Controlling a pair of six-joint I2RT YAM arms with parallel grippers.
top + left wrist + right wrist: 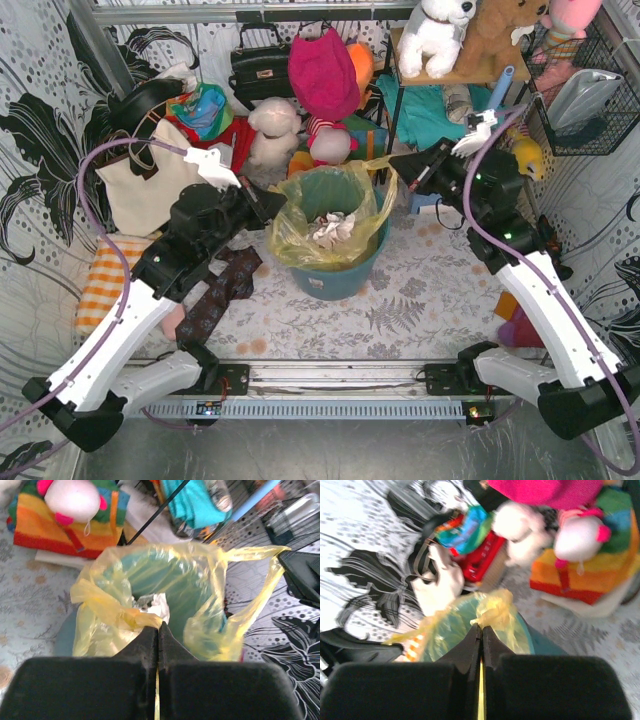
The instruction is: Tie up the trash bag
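At frame centre the bag (285, 236) lines the bucket (336, 282). The left gripper (159, 626) and right gripper (481, 627) each pinch its rim, on opposite sides. Pulling hard could tear the film or tip the bucket.

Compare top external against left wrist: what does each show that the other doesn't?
Top external only: both arms end to end, and the cream tote bag off to the left.
Left wrist only: a close-up of the left gripper shut on a bunched fold of the bag's near rim.
Both: the yellow bag lining the teal bucket, its mouth not yet tied, with crumpled paper inside.
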